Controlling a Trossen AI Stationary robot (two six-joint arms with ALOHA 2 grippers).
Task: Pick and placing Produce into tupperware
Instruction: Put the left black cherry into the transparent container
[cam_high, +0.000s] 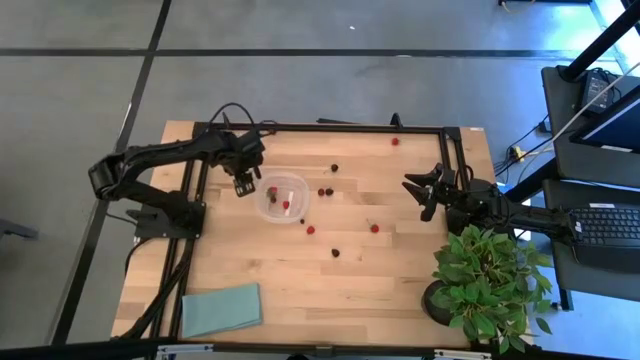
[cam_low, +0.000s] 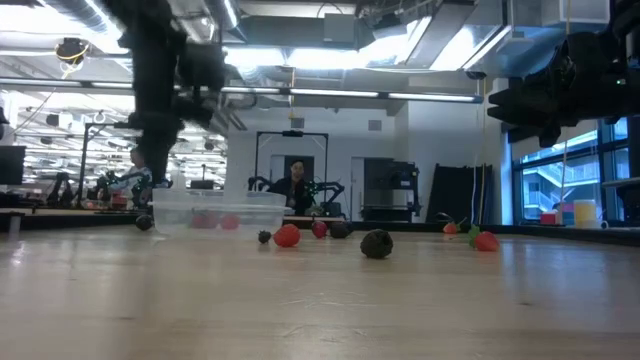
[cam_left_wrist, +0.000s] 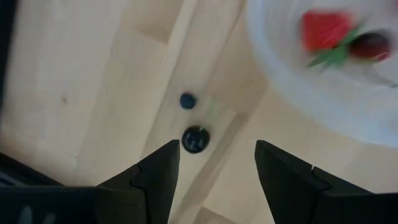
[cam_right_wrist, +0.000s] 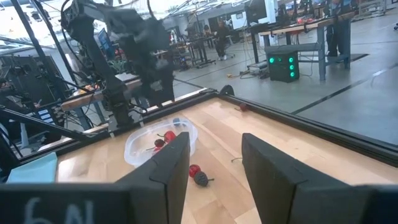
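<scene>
Left gripper (cam_high: 243, 186): fingers spread, empty, hovering just beside the tupperware (cam_high: 283, 197), a dark berry (cam_left_wrist: 195, 139) ahead of its fingertips. Step in hand: picking; next move likely calls for lowering astride that berry. Right gripper (cam_high: 428, 190): spread, empty, waiting well apart.

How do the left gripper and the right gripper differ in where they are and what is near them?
The left gripper hangs beside the clear container; the right gripper waits apart, near the potted plant. Berries lie close to the left gripper; the right gripper has bare wood beneath. Both are open and hold nothing.

tupperware (cam_high: 283, 196): berries in it | loose berries (cam_high: 335, 252): right of it | left gripper (cam_high: 245, 186): beside it
</scene>
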